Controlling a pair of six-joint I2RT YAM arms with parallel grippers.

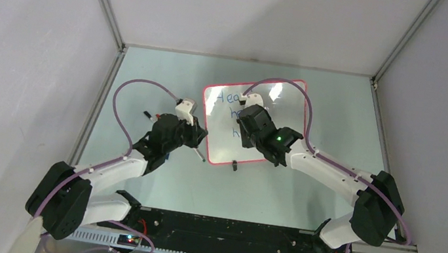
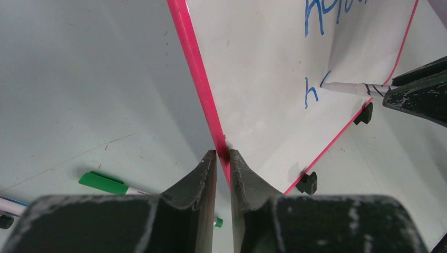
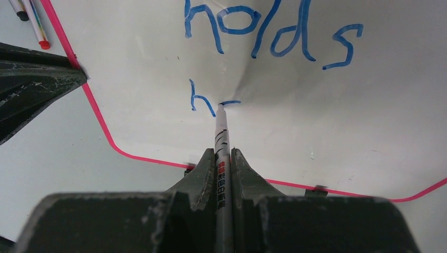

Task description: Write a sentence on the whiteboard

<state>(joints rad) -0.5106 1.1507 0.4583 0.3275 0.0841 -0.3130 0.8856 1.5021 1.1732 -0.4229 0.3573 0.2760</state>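
Centrally, the whiteboard (image 1: 222, 146) sat on the pale table (image 1: 336, 109), between the two arms and somewhat toward the far side. Whether it lay flat or was slightly propped could not be determined.

The left gripper (image 2: 222, 154) was clamped on the board's red frame at its left edge, one finger on each side of the frame, toward the near left corner.

The right gripper (image 3: 223, 154) was closed on a white marker (image 3: 221, 129). The barrel ran out between the fingers and its tip touched the white surface.

The sentence (image 3: 248, 29) was in blue. Its far line began "Hea" as seen from above, and its second line read "holds" in the right wrist view. A third line showed an "h" and a short stroke ending at the marker tip.

Two black feet (image 2: 307, 183) were noted along the near edge of the board.

A green marker (image 2: 103, 182) lay on the table left of the board. Two more pens (image 3: 37, 23), one red-tipped and one black-tipped, also lay left of the frame.
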